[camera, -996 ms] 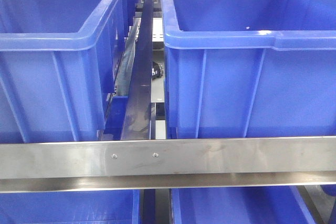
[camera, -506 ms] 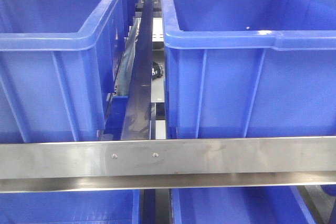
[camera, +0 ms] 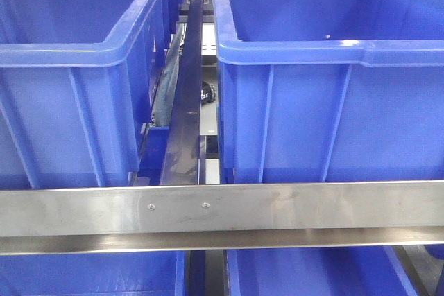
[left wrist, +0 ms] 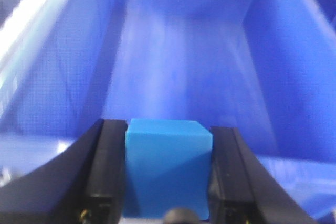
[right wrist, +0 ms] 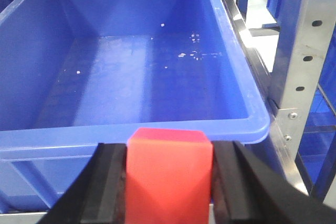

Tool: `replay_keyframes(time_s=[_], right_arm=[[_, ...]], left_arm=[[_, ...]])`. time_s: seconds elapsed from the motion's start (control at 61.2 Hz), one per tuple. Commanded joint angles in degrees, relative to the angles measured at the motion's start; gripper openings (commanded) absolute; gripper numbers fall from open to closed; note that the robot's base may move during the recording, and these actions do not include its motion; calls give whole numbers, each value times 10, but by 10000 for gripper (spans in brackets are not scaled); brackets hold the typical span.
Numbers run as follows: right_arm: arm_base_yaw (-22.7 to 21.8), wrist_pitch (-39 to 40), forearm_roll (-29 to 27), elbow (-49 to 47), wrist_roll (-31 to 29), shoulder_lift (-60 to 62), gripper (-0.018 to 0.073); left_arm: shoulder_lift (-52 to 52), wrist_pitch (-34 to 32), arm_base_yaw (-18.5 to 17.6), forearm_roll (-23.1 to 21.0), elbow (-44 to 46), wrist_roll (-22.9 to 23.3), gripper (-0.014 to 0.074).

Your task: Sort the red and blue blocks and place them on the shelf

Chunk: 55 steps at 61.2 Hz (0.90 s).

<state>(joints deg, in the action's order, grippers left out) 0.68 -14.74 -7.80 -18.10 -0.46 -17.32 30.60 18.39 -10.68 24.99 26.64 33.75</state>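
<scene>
Carrying: left end effector (left wrist: 167, 182) clamping blue block (left wrist: 168, 169), right end effector (right wrist: 169, 182) clamping red block (right wrist: 169, 174); next, releasing into blue bin (right wrist: 157, 124).

Left pincer (left wrist: 168, 174) and right pincer (right wrist: 169, 182) clamped

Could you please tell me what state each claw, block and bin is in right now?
Left claw: shut on the blue block.
Right claw: shut on the red block.
Blue block: held, at the near rim of a blue bin.
Red block: held, just short of the near rim of an empty bin.
Shelf front rail: two bins behind it, no claw showing in the front view.
</scene>
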Motion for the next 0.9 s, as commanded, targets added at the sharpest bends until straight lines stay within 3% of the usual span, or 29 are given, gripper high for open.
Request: replay_keyframes(time_s=[0.0,0.245,0.506,0.882], right_arm=[[-3,60,4,-23,-2,-9,49],[2,84,4,-68,-12,-82,49],[11,133,7,-128,-12,-207,49],[31,183,10,-216,-12,-360,49]], left_arm=[[3,-61,1,14,18,2,122],[23,-86,1,14,19,2,122],[52,-154,1,14,23,2,122],[133,-160,1,14,92,2,122]])
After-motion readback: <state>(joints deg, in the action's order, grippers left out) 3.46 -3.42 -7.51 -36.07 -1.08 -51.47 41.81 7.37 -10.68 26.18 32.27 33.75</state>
